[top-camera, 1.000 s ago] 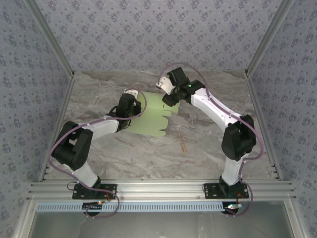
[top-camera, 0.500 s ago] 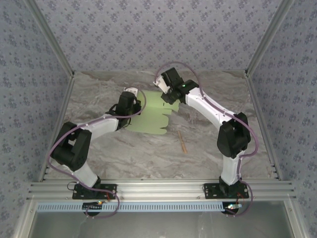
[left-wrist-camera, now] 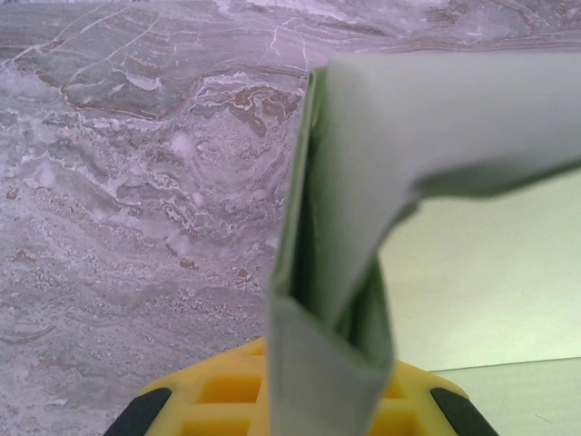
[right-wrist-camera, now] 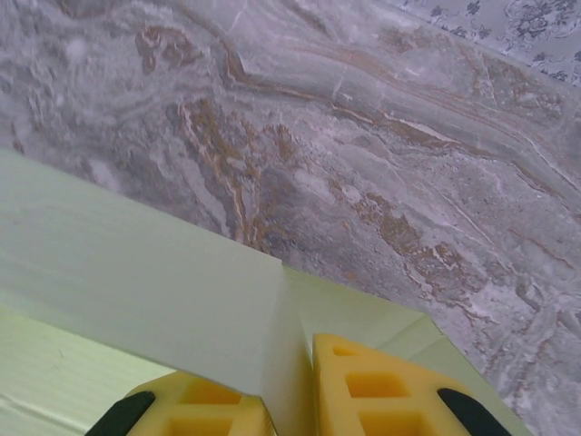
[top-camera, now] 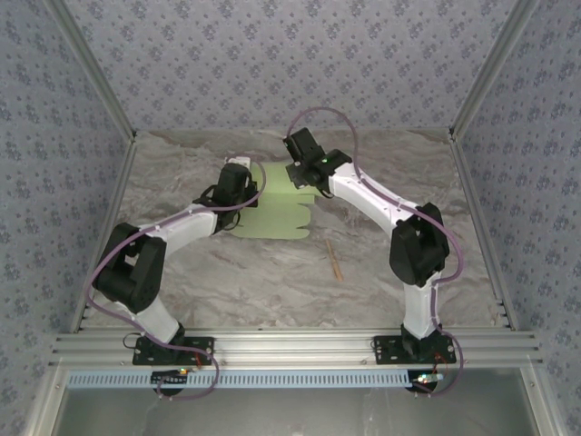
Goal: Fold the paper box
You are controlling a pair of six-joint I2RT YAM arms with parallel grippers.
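Pinching from the left side only, mid-fold. The left gripper (left-wrist-camera: 324, 392) has its yellow pads (left-wrist-camera: 221, 392) pressed together on a doubled-over flap of the pale green thin-card paper box (top-camera: 277, 216). That flap stands upright between them, w/ a second panel bending off to the right at the top. The right gripper (right-wrist-camera: 289, 392) is part open around another raised wall of the same card. The strip sits between its yellow pads (right-wrist-camera: 370, 386) and isn't clamped yet.

From the top view, both grippers meet at the far edge of the sheet, L at its left corner, R at the far right corner. The rest of the paper box lies mostly flat on the grey marble-pattern table (top-camera: 272, 286), mid-table, scalloped tabs toward the right. A thin tan wooden stick (top-camera: 334, 258) lies near, off the sheet's near-right side, not touching it.

Step in hand, as I judge it: raising and creasing side walls, early on, since most of the card isn't formed yet.

Next move prob. needs the right gripper closed, then both grips held firm while the walls are drawn toward each other along the scored lines. Keep the pull gentle, as thin card buckles or slips easily, and watch that the flat part doesn't slide on the table.
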